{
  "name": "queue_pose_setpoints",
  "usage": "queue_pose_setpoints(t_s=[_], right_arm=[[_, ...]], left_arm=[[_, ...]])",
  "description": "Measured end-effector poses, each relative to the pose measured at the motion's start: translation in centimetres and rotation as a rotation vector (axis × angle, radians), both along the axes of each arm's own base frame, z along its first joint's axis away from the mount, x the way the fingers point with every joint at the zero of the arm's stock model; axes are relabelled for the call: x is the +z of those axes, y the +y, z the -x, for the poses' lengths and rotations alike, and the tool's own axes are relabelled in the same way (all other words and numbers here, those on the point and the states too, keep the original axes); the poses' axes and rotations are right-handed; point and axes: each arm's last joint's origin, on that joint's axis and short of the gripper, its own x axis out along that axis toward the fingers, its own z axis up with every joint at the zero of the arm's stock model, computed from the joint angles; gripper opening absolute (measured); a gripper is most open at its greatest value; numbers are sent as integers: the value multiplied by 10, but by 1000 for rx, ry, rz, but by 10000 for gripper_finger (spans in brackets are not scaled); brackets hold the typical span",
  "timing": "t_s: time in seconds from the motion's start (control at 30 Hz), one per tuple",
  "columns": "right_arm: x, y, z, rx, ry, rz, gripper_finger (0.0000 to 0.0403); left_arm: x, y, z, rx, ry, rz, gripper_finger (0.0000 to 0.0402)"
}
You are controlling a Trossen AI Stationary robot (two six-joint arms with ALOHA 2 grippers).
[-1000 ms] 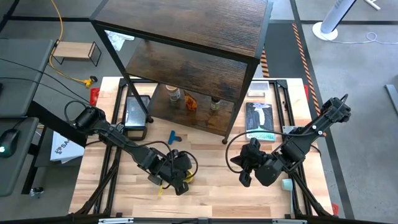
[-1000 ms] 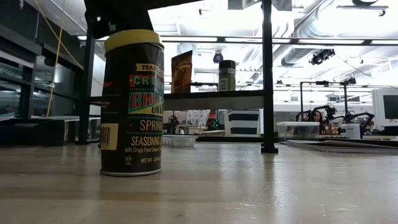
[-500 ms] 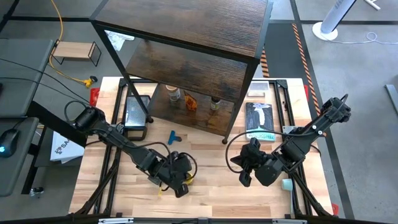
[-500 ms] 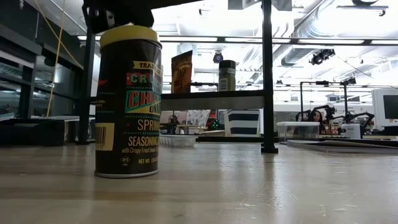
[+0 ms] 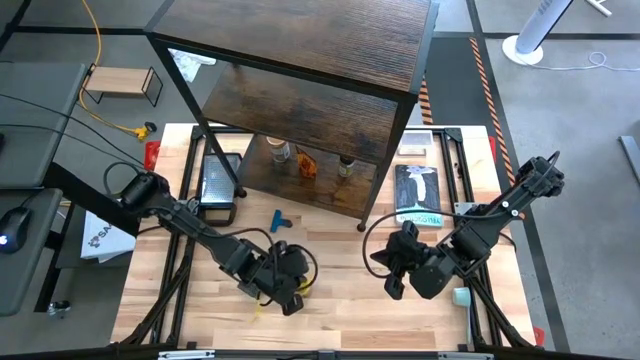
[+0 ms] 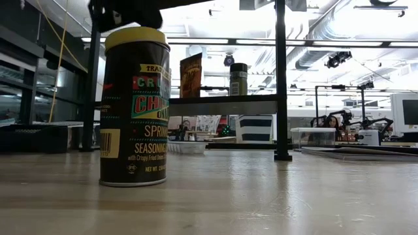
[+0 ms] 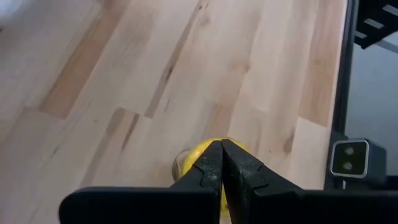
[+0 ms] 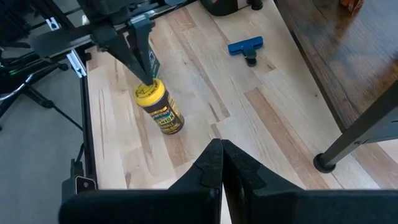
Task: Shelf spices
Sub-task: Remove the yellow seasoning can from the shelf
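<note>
A yellow-lidded spice jar (image 6: 134, 111) stands upright on its base on the wooden table, near the front edge and left of centre; the right wrist view also shows the jar (image 8: 163, 111). My left gripper (image 5: 290, 293) is shut right above it. My right gripper (image 5: 392, 272) hangs shut over the table's right part and holds nothing. The shelf (image 5: 300, 60) stands at the far side. On its lowest board (image 6: 222, 101) stand a reddish-brown packet (image 6: 191, 75) and a black-lidded jar (image 6: 238, 78). My left gripper has its shut fingertips (image 8: 147, 79) on the top of the jar's yellow lid (image 8: 149, 94). The fingers come from above, slanting down from the table's left. The jar stays upright with its base on the table.
A blue T-shaped piece (image 5: 278, 220) lies between the jar and the shelf. A grey box (image 5: 218, 180) sits by the shelf's left leg, and a book (image 5: 417, 195) lies at the right. The shelf's front right leg (image 8: 323, 160) stands close to my right gripper.
The jar has slid a little along the table toward the near edge, staying upright under my left gripper's shut fingertips. It has then kept still.
</note>
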Motion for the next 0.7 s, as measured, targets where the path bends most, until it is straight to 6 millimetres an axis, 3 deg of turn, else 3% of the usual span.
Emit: queue_pose_setpoints(t_s=[0.43,0.7], right_arm=[[0,0,0,-2,-2,2,0],[0,0,0,3,-2,12,0]], left_arm=[[-2,-12,6,-42,22,44,0],[-3,-9,4,-24,15,31,0]])
